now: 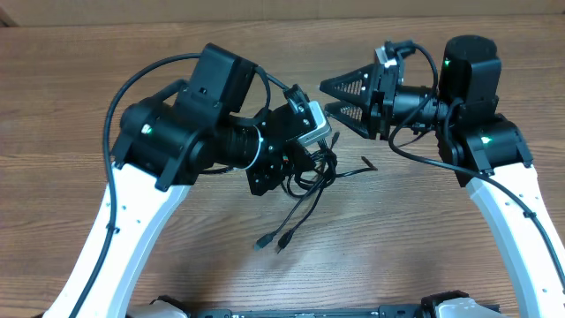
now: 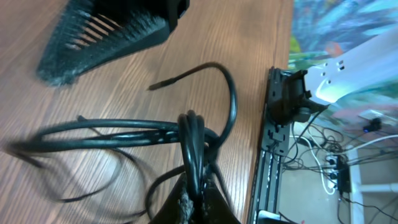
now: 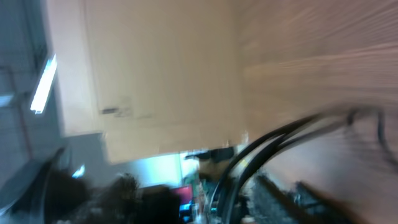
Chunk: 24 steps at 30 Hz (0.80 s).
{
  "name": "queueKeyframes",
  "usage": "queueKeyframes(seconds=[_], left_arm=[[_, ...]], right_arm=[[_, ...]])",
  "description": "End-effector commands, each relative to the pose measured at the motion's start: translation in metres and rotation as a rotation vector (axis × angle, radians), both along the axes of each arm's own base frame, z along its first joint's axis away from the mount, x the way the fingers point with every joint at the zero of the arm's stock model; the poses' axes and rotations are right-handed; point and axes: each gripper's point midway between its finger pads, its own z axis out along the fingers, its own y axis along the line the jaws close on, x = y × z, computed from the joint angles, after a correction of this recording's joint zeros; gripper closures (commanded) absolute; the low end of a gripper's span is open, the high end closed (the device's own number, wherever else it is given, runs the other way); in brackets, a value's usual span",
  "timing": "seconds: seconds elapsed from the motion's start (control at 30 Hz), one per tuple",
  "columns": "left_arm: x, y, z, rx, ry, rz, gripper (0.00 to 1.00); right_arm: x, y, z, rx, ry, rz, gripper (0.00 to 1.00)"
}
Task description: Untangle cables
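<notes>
Right now L gripper [image 1: 307, 152] is pressed together, pinching the tangled black cables [image 2: 191, 134] mid wooden table [image 1: 415, 238]; plug ends trail toward the near edge. R gripper [image 1: 327, 98] fingers spread, just beside the bundle, not touching.

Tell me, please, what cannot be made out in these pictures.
Overhead: the left gripper covers the knot in the cables, so their crossings cannot be traced.
Left wrist: the cables loop back blurred near the left edge, only one end clear.
Right wrist: motion blur throughout; the fingers of the right gripper are indistinct.
</notes>
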Motion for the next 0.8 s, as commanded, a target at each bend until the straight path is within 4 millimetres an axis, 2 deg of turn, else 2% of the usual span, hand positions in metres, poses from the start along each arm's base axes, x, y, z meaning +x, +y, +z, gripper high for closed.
queueKeyframes(seconds=[0.0, 0.1, 0.13, 0.17, 0.2, 0.4, 0.53, 0.67, 0.77], left_arm=[[-0.001, 0.021, 0.026, 0.001, -0.076, 0.156, 0.96], [0.013, 0.035, 0.037, 0.005, -0.106, 0.325, 0.96], [0.015, 0.037, 0.039, 0.002, -0.107, 0.351, 0.96], [0.018, 0.038, 0.039, 0.002, -0.105, 0.375, 0.96], [0.019, 0.039, 0.039, 0.004, -0.106, 0.383, 0.96], [0.034, 0.063, 0.027, 0.109, -0.119, 0.543, 0.96], [0.045, 0.088, 0.020, 0.181, -0.107, 0.727, 0.96], [0.047, 0.087, 0.022, 0.155, -0.090, 0.755, 0.96], [0.045, 0.077, 0.027, 0.110, -0.075, 0.717, 0.96]], right_arm=[[0.011, -0.012, -0.017, -0.142, -0.118, -0.060, 0.32], [0.001, -0.011, -0.024, -0.184, -0.193, 0.009, 0.18], [-0.002, -0.009, -0.023, -0.178, -0.200, 0.027, 0.13], [-0.006, -0.007, -0.021, -0.164, -0.221, 0.057, 0.03], [-0.009, -0.005, -0.019, -0.153, -0.243, 0.084, 0.00], [-0.020, 0.000, -0.012, -0.132, -0.381, 0.181, 0.00], [-0.020, 0.000, -0.012, -0.125, -0.346, 0.170, 0.00], [-0.020, 0.000, -0.012, -0.084, -0.179, 0.127, 0.00], [-0.021, 0.001, -0.012, -0.061, -0.088, 0.105, 0.00]])
